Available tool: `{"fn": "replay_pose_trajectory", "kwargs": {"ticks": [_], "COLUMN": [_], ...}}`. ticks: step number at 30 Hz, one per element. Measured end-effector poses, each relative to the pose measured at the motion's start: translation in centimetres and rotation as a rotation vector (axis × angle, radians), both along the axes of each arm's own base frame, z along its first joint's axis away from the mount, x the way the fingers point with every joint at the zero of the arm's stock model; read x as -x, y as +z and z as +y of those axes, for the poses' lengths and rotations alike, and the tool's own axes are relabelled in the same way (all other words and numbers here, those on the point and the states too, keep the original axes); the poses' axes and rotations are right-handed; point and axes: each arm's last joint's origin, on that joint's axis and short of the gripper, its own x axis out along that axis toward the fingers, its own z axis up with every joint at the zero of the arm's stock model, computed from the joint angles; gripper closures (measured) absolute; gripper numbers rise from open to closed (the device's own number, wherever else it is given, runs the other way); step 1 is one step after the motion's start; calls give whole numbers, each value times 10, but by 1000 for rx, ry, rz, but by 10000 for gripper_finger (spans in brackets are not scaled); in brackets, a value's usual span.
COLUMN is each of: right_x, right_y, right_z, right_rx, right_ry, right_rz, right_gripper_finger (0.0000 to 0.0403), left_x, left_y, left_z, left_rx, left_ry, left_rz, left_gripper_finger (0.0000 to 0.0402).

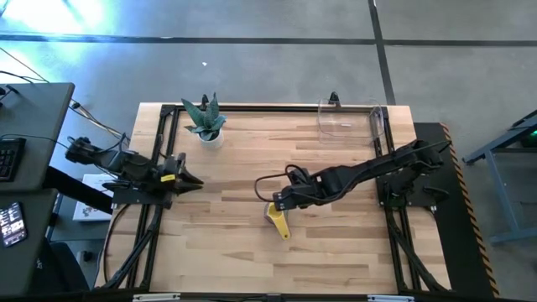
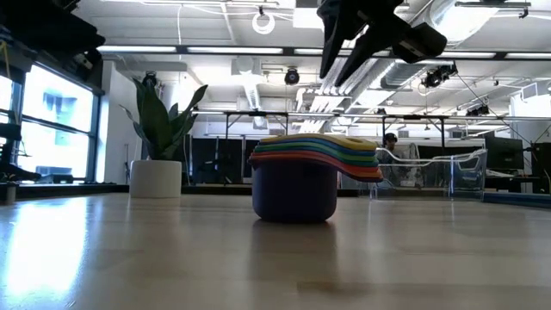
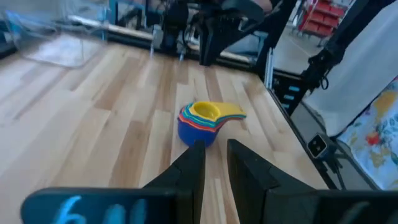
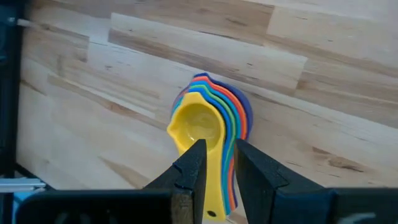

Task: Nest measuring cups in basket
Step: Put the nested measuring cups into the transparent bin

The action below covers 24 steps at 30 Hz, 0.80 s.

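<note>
Nested measuring cups (image 1: 278,220) on desk (image 1: 235,252), apart from basket (image 1: 351,120). Right gripper (image 1: 279,201) above them, fingers narrowly apart; left gripper (image 1: 191,180) idle, nearly together.

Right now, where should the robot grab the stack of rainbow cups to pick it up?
Probably by the handles. The measuring cups sit nested upright on the table, their flat handles fanned out to one side in a thin bundle that two fingers could pinch. The round bowls look wider and harder to clamp. The right gripper hangs just above, so coming straight down seems best.
</note>
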Motion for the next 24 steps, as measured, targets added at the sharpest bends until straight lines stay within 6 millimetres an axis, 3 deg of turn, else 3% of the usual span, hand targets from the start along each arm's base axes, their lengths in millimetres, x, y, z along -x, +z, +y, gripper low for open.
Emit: {"fn": "replay_pose_trajectory", "kwargs": {"ticks": [8, 24], "right_x": [-4, -15], "right_y": [2, 9], "right_z": [0, 1], "right_rx": [15, 87], "right_ry": [26, 116], "right_rz": [-39, -177], "right_gripper_finger": [330, 330], "left_x": [12, 2], "left_y": [-15, -56], "left_z": [5, 3], "left_rx": [-45, -108], "left_ry": [2, 57], "left_rz": [-101, 13], "left_gripper_finger": [344, 344]}}
